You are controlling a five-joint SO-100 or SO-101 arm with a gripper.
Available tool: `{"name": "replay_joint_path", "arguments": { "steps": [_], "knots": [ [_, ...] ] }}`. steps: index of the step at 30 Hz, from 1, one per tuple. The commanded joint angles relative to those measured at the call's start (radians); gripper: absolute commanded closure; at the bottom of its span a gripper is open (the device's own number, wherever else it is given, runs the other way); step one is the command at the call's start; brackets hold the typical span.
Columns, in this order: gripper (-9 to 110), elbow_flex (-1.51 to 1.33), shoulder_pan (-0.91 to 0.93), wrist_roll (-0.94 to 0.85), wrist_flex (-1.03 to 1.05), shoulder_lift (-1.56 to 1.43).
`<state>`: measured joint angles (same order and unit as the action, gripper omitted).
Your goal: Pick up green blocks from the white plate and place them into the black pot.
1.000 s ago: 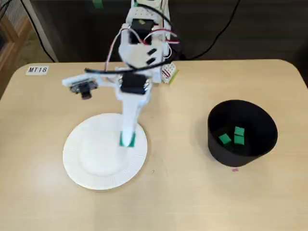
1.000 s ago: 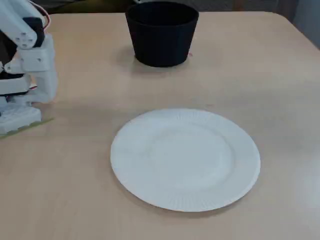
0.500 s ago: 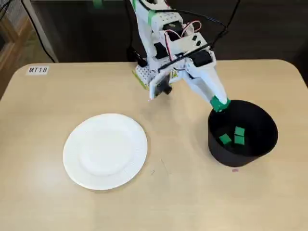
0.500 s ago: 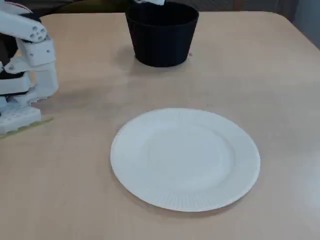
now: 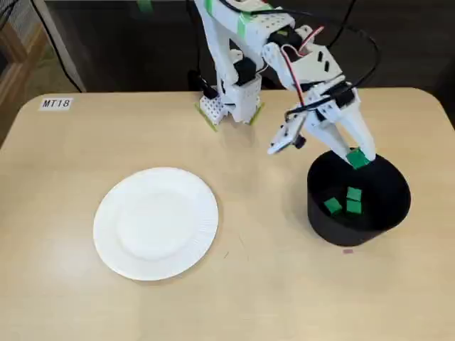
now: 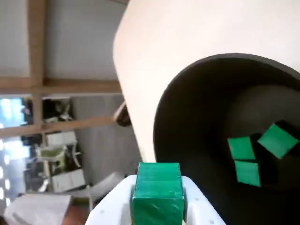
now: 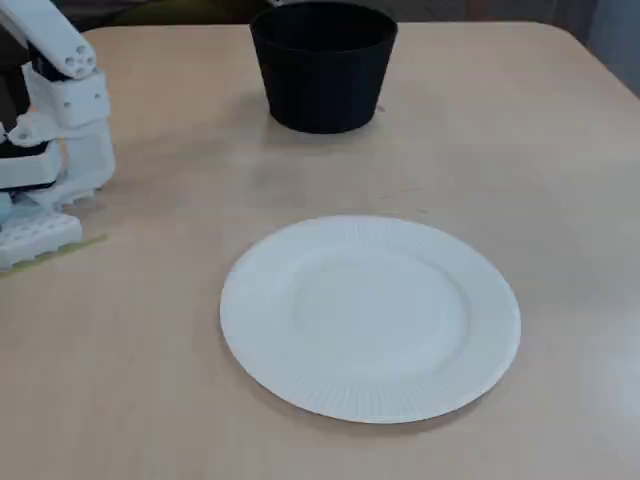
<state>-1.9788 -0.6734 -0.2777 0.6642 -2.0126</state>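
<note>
My gripper [image 5: 355, 158] is shut on a green block [image 5: 357, 158] and hangs over the far rim of the black pot [image 5: 321, 206]. The wrist view shows that block [image 6: 157, 193] clamped between the white fingers [image 6: 197, 206], above the pot's opening [image 6: 187, 122]. Three green blocks [image 5: 344, 200] lie on the pot's bottom, also seen in the wrist view as green blocks [image 6: 251, 154]. The white plate [image 5: 155, 222] sits bare at the left; in a fixed view the plate [image 7: 370, 315] fills the middle and the pot [image 7: 323, 66] stands at the back. There the gripper is out of frame.
The arm's white base [image 5: 229, 106] stands at the table's back edge, with cables behind it. A label reading MT18 [image 5: 55, 104] is stuck at the back left corner. The base [image 7: 50, 170] also shows at the left of a fixed view.
One second ago the gripper was above the plate, holding a green block. It swung right and now holds the block over the pot.
</note>
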Motion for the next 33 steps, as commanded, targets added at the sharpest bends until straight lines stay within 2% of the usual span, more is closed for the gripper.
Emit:
{"name": "replay_joint_path", "arguments": {
  "steps": [1,9,14,15,18,19,22,25,26,27,30,33],
  "knots": [
    [104,0.339,0.008,-0.028,0.225,0.127],
    [104,0.914,0.034,-0.064,0.795,0.479],
    [104,0.982,0.026,-0.051,0.868,0.551],
    [101,0.982,0.023,-0.049,0.868,0.554],
    [72,0.976,0.014,-0.089,0.873,0.557],
    [65,0.976,0.012,-0.098,0.874,0.560],
    [59,0.980,0.012,-0.118,0.871,0.572],
    [59,0.982,0.020,-0.126,0.871,0.574],
    [60,0.982,0.025,-0.126,0.871,0.571],
    [68,0.982,0.031,-0.112,0.865,0.565],
    [104,0.982,0.067,-0.055,0.856,0.512],
    [104,0.977,0.132,-0.044,0.856,0.410]
  ]
}}
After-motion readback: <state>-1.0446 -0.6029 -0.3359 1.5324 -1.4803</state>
